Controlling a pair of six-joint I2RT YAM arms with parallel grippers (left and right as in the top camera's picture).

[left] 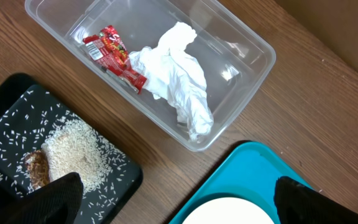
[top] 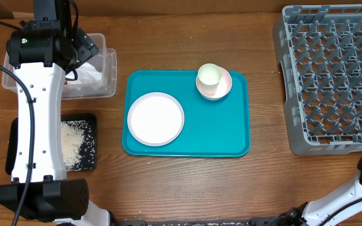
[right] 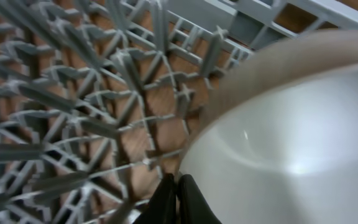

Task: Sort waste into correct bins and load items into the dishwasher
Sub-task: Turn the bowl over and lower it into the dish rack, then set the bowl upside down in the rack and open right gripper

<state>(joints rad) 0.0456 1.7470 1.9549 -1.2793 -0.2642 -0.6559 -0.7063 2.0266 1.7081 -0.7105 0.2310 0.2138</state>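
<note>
The clear tub (top: 109, 75) (left: 253, 43) holds the crumpled white napkin (left: 179, 81) and the red wrapper (left: 114, 56). The black tray (top: 90, 122) (left: 11, 112) holds white rice (left: 73, 146) and a brown scrap (left: 37, 168). My left gripper (left: 185, 208) is open and empty, high above the clear tub. The white plate (top: 156, 118), the small white cup (top: 209, 75) and the pink saucer (top: 224, 88) sit on the teal tray (top: 219, 132). My right gripper (right: 176, 186) is shut on the rim of the white bowl (right: 291, 137) over the grey dish rack (right: 73, 93) (top: 332, 75).
The left arm's white links run down the table's left side and cover part of the tub and black tray. The right arm's base shows at the bottom right corner. The rack fills the right side of the table.
</note>
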